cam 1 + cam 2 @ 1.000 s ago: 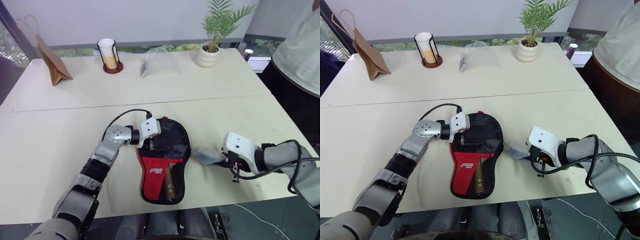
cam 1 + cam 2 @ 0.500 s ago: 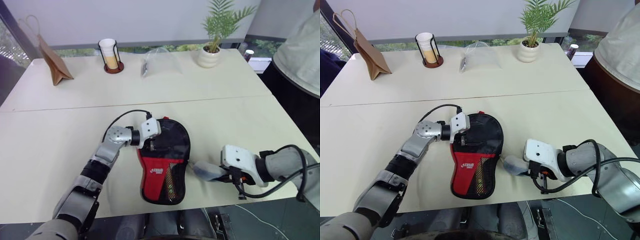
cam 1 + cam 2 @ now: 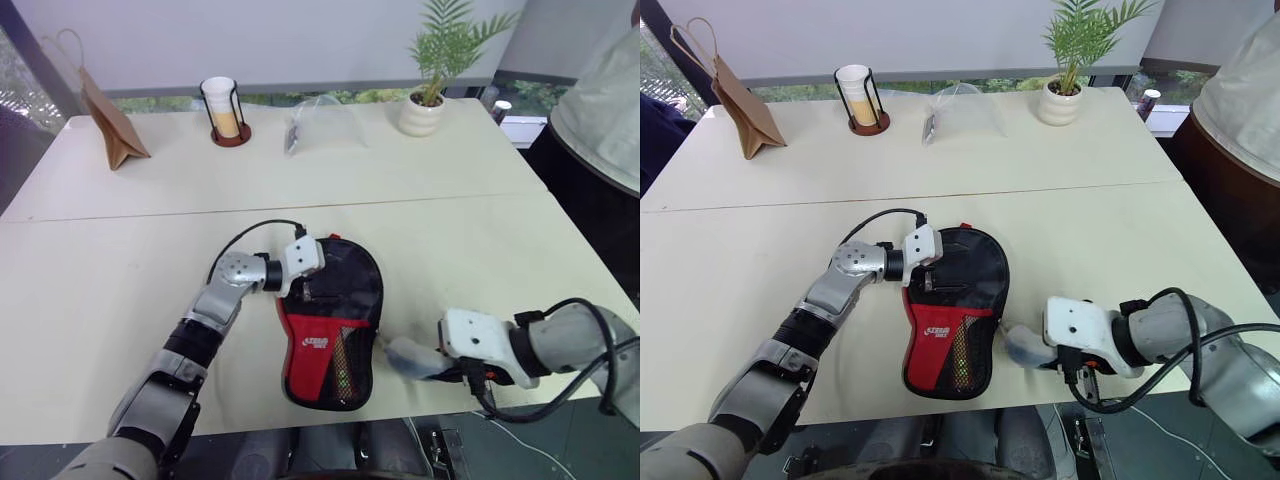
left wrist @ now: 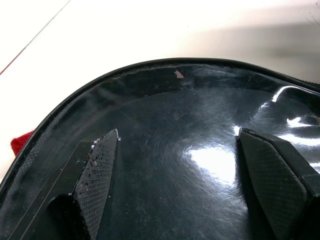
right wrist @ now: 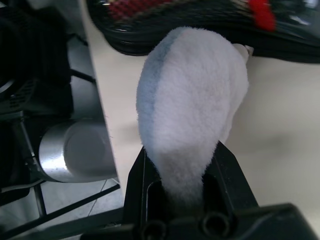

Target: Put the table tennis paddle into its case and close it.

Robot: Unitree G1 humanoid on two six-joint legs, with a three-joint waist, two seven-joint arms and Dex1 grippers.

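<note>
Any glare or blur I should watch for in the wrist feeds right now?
Left wrist view: bright white glare patches on the glossy black case between the open left gripper fingers. Right wrist view: the fluffy white-and-blue pad in the right gripper is fairly sharp; the case edge behind it is soft and out of focus.

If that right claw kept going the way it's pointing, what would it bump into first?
Probably the case: the right claw, shut on a fluffy pad, points at its near edge, though depth is hard to judge.

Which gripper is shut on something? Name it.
The right gripper, shut on a fluffy white-and-blue pad; the left gripper stands open over the case.
</note>
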